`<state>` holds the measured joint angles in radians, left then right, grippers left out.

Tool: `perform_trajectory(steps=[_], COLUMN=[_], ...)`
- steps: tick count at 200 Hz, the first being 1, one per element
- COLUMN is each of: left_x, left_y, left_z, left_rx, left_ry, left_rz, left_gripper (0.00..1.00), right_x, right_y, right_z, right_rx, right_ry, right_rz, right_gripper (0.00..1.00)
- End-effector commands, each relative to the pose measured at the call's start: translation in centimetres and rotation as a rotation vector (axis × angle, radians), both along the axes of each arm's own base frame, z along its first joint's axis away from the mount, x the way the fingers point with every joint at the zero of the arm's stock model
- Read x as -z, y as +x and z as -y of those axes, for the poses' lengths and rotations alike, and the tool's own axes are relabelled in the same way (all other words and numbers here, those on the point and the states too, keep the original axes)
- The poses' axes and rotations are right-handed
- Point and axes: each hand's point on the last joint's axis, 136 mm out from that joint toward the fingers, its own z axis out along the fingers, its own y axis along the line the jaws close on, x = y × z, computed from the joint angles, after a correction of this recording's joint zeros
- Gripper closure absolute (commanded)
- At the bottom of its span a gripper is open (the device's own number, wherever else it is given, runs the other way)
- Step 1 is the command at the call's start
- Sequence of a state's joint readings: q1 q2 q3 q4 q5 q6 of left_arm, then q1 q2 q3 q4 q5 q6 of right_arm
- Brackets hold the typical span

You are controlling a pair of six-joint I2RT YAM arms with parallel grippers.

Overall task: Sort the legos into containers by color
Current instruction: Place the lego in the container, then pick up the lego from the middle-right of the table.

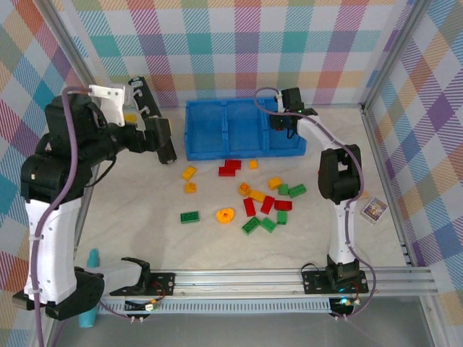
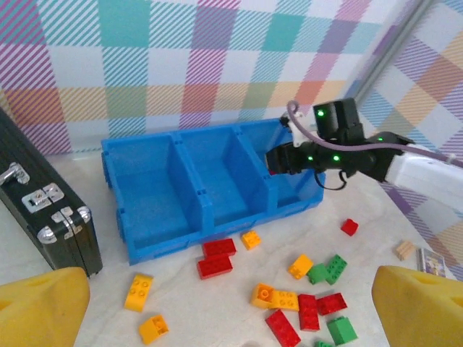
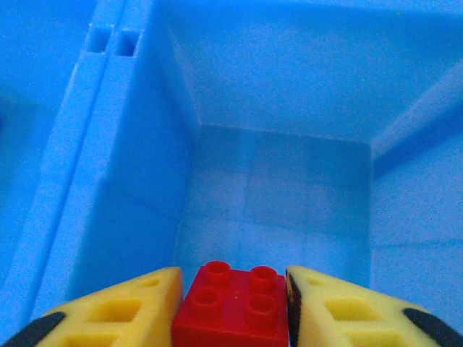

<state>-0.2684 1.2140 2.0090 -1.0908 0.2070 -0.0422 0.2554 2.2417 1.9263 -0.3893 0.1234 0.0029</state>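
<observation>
My right gripper [image 1: 281,124] hangs over the right-hand compartment of the blue containers [image 1: 224,153], shut on a small red lego [image 3: 233,307] that sits between its yellow fingers [image 3: 123,311]. Below it the compartment floor [image 3: 282,188] is bare. My left gripper [image 2: 231,311] is open and raised left of the bin, nothing between its fingertips. Red, green and yellow-orange legos lie scattered in front of the bin: two red ones [image 2: 217,256] near its wall, yellow ones [image 1: 189,173] to the left, a green one [image 1: 189,217] and an orange ring [image 1: 226,215] nearer me.
A black device [image 2: 43,210] with silver fittings stands left of the bin. A small printed box [image 1: 374,210] lies at the right edge. A teal bottle [image 1: 90,289] stands by the left arm's base. Metal frame posts and plaid walls close the table in.
</observation>
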Motion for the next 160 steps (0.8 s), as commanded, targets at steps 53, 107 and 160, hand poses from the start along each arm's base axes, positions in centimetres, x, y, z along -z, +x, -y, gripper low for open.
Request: perform_trajectory(steps=[53, 107, 160], left_x=[-3.6, -1.0, -0.2], left_y=[3.1, 7.3, 8.7], left_z=[1.6, 6.0, 6.3], left_rx=[-0.007, 0.106, 0.104], left_ry=[0.070, 0.023, 0.048], left_rz=[0.060, -0.049, -0.061], left_gripper=[0.00, 0.00, 0.00], right_x=[-6.2, -10.8, -0.8], right_y=[-0.1, -7.9, -16.4], right_z=[0.6, 3.7, 10.4], right_rx=[-0.033, -0.040, 0.191], right_ry=[-0.043, 0.132, 0.140], right_rz=[0.100, 0.030, -0.264], right_gripper=[0.35, 0.23, 0.21])
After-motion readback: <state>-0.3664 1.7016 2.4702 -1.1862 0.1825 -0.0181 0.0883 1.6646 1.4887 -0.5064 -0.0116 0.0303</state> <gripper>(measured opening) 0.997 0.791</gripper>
